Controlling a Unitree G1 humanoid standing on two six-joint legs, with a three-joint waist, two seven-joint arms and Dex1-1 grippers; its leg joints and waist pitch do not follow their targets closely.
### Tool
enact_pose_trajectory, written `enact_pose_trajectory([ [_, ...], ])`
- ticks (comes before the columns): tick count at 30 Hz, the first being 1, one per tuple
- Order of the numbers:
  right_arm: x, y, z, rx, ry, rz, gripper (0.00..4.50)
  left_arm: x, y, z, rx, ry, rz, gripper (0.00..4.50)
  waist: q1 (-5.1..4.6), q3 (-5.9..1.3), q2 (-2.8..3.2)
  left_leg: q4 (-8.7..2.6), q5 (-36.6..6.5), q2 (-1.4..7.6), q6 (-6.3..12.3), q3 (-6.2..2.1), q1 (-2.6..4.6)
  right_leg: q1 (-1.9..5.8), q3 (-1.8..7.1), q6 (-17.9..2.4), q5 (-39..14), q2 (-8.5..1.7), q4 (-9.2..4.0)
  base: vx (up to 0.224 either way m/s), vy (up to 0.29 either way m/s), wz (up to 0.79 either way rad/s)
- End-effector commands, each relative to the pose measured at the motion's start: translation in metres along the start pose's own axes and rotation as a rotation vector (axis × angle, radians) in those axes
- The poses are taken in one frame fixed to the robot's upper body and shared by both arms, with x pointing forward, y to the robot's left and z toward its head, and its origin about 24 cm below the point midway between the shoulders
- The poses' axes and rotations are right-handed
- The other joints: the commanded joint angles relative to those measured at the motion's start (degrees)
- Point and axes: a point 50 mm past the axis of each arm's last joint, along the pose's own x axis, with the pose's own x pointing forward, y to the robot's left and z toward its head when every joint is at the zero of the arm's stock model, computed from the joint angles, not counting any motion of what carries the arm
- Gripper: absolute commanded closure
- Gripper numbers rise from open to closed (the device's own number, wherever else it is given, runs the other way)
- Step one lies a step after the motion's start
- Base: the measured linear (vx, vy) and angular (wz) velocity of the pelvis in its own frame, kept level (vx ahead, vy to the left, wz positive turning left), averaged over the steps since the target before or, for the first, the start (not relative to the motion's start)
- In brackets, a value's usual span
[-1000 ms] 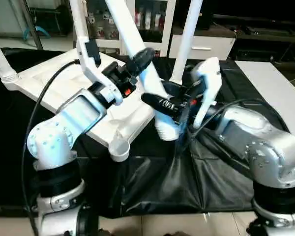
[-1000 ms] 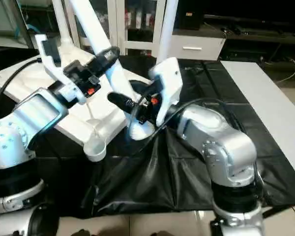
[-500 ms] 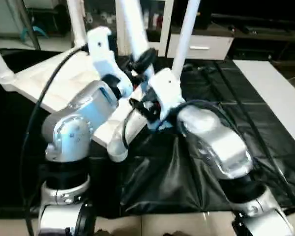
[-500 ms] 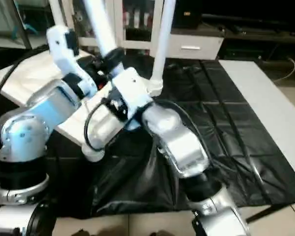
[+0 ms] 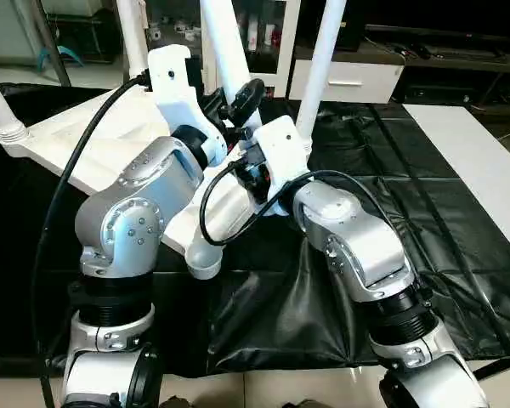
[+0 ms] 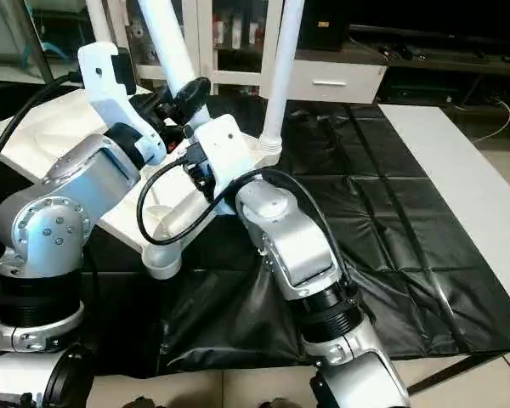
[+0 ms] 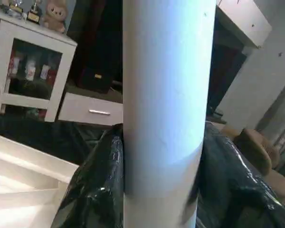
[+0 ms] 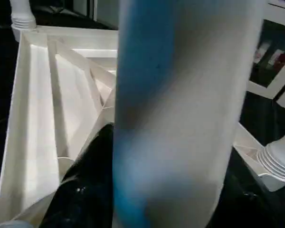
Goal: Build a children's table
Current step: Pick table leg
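So no brand or readable writing anywhere. I'm counting one tabletop (image 5: 85, 149), lying upside down on the black cover (image 5: 391, 195), and four legs: three standing in corner sockets, and the loose leg (image 5: 223, 51) I'm gripping with both hands. My left gripper (image 5: 238, 106) is clamping it higher up, my right gripper (image 5: 257, 170) is wrapping it lower down, over the tabletop's near edge.

I see a white leg (image 8: 180, 109) close across my camera, a black finger (image 8: 88, 190) against it. Behind lies the ribbed tabletop (image 8: 42, 109), a second leg (image 8: 22, 13) standing in its corner socket.
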Motion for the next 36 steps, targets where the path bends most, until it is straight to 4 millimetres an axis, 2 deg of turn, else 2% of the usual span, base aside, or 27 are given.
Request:
enact_pose_trajectory([
  [1,-0.001,-0.008,0.005,0.001,-0.027,-0.018,2.57,0.002,-0.001,0.002,0.027,0.002,-0.002,2.66,-0.13,-4.09,1.03,-3.96,-11.70,-0.10,-3.51,0.84,0.16,3.66,2.44,-4.74,-13.04,-1.42,-3.68,0.000,0.000,0.00],
  [6,-0.003,-0.010,0.007,0.023,-0.045,-0.001,2.60,0.002,-0.002,0.000,0.057,0.007,-0.010,2.66,-0.15,-4.20,1.06,-3.89,-10.37,-0.08,-3.29,0.83,0.07,3.75,2.47,-5.43,-10.63,-1.38,-3.40,0.000,0.000,0.00],
  [7,-0.003,-0.010,0.008,0.031,-0.054,0.012,2.60,0.002,-0.002,-0.001,0.063,0.017,-0.016,2.10,-0.13,-4.21,0.95,-3.90,-10.23,-0.06,-3.16,0.85,0.10,3.79,2.47,-5.69,-10.11,-1.37,-3.36,0.000,0.000,0.00],
  [11,-0.007,-0.013,0.013,0.126,-0.087,0.084,2.60,-0.001,-0.003,-0.002,0.000,0.033,-0.075,1.90,-0.13,-4.16,1.03,-3.87,-11.32,-0.11,-2.80,0.95,0.22,3.75,2.49,-6.06,-11.39,-1.43,-3.41,0.000,0.000,0.00],
  [13,-0.019,-0.020,0.017,0.224,-0.112,0.235,2.61,-0.006,-0.003,-0.003,-0.080,0.069,-0.160,1.68,0.04,-4.16,0.99,-3.88,-11.05,-0.09,-2.44,0.93,0.18,3.77,2.46,-6.60,-10.90,-1.39,-3.43,0.000,0.000,0.00],
  [14,-0.020,-0.021,0.017,0.232,-0.115,0.255,2.61,-0.007,-0.003,-0.003,-0.091,0.072,-0.171,1.59,-0.01,-4.22,0.95,-3.73,-11.28,-0.25,-2.13,1.06,0.33,3.94,2.45,-7.01,-10.46,-1.23,-3.23,0.000,0.000,0.00],
  [15,-0.027,-0.024,0.017,0.235,-0.120,0.318,2.61,-0.009,-0.003,-0.003,-0.138,0.080,-0.207,1.52,0.23,-4.15,0.99,-3.87,-10.08,-0.04,-1.73,0.92,0.12,3.93,2.42,-7.42,-9.25,-1.38,-3.32,0.000,0.000,0.00],
  [16,-0.038,-0.027,0.015,0.243,-0.127,0.426,2.61,-0.013,-0.002,-0.003,-0.210,0.088,-0.265,1.52,0.27,-4.27,0.93,-3.70,-10.04,-0.16,-1.49,0.99,0.18,4.13,2.34,-7.62,-9.18,-1.29,-3.23,0.000,0.000,0.00],
  [17,-0.038,-0.027,0.015,0.243,-0.127,0.426,2.61,-0.013,-0.002,-0.003,-0.210,0.088,-0.265,1.46,0.48,-4.32,0.64,-3.53,-9.60,-0.19,-1.13,1.08,0.19,4.31,2.40,-7.81,-8.71,-1.33,-3.19,0.000,0.000,0.00],
  [19,-0.054,-0.032,0.012,0.293,-0.124,0.554,2.61,-0.016,-0.001,-0.004,-0.320,0.101,-0.319,1.29,0.81,-4.13,0.68,-3.60,-9.74,-0.18,-0.21,1.14,0.01,4.27,2.30,-8.57,-10.13,-1.30,-3.42,0.000,0.000,0.00],
  [21,-0.063,-0.037,0.009,0.345,-0.111,0.621,2.61,-0.016,0.004,-0.004,-0.343,0.107,-0.318,1.29,0.88,-4.16,0.65,-3.58,-10.27,-0.29,0.13,1.16,-0.06,4.17,2.17,-8.33,-13.13,-1.38,-3.87,0.000,0.000,0.00],
  [24,-0.071,-0.039,0.006,0.372,-0.093,0.679,2.61,-0.016,0.006,-0.003,-0.375,0.108,-0.324,1.29,0.96,-4.04,0.49,-3.62,-10.98,-0.29,-0.14,1.09,-0.11,4.06,1.99,-6.66,-17.66,-1.46,-4.45,0.000,0.000,0.00],
  [25,-0.076,-0.039,0.003,0.382,-0.079,0.716,2.61,-0.016,0.006,-0.001,-0.414,0.103,-0.344,1.29,1.05,-3.99,0.64,-3.52,-11.70,-0.39,-0.24,1.17,0.08,3.92,1.93,-6.00,-19.53,-1.42,-4.84,0.000,0.000,0.00],
  [29,-0.094,-0.037,-0.003,0.419,-0.028,0.866,2.61,-0.019,-0.002,0.006,-0.544,0.109,-0.501,1.29,1.73,-4.21,0.47,-3.35,-10.43,-0.41,0.13,1.00,-0.12,4.19,1.82,-5.54,-19.27,-1.45,-4.76,0.000,0.000,0.00],
  [31,-0.098,-0.035,-0.004,0.412,-0.005,0.902,2.61,-0.020,-0.006,0.008,-0.582,0.115,-0.559,1.29,1.81,-4.21,0.39,-3.40,-10.37,-0.30,0.06,0.99,-0.09,3.93,1.69,-5.47,-20.00,-1.40,-4.79,0.000,0.000,0.00],
  [32,-0.099,-0.034,-0.005,0.406,0.006,0.916,2.61,-0.022,-0.007,0.009,-0.596,0.116,-0.589,1.29,1.91,-4.19,0.69,-3.39,-10.45,-0.30,0.02,0.97,-0.01,3.85,1.68,-5.52,-20.22,-1.40,-4.78,0.000,0.000,0.00],
  [33,-0.101,-0.033,-0.006,0.400,0.017,0.926,2.61,-0.023,-0.008,0.010,-0.605,0.117,-0.612,1.29,2.08,-4.20,0.51,-3.39,-10.41,-0.25,-0.02,1.01,-0.02,3.87,1.67,-5.39,-20.52,-1.44,-4.87,0.000,0.000,0.00],
  [34,-0.103,-0.033,-0.008,0.389,0.038,0.935,2.61,-0.025,-0.010,0.009,-0.596,0.145,-0.651,1.29,2.34,-4.21,0.73,-3.41,-10.35,-0.20,-0.11,1.00,0.09,3.77,1.66,-5.34,-20.57,-1.45,-4.83,0.000,0.000,0.00],
  [35,-0.103,-0.033,-0.009,0.385,0.045,0.935,2.61,-0.027,-0.010,0.008,-0.580,0.165,-0.664,1.29,2.37,-4.22,0.62,-3.43,-10.13,-0.21,-0.15,1.03,0.11,3.76,1.65,-5.08,-20.52,-1.40,-4.88,0.000,0.000,0.00],
  [36,-0.103,-0.033,-0.009,0.385,0.045,0.935,2.61,-0.027,-0.010,0.008,-0.580,0.165,-0.664,1.29,2.48,-4.23,0.75,-3.56,-9.89,-0.06,-0.39,0.90,0.15,3.78,1.63,-4.90,-19.82,-1.41,-4.64,0.000,0.000,0.00],
])
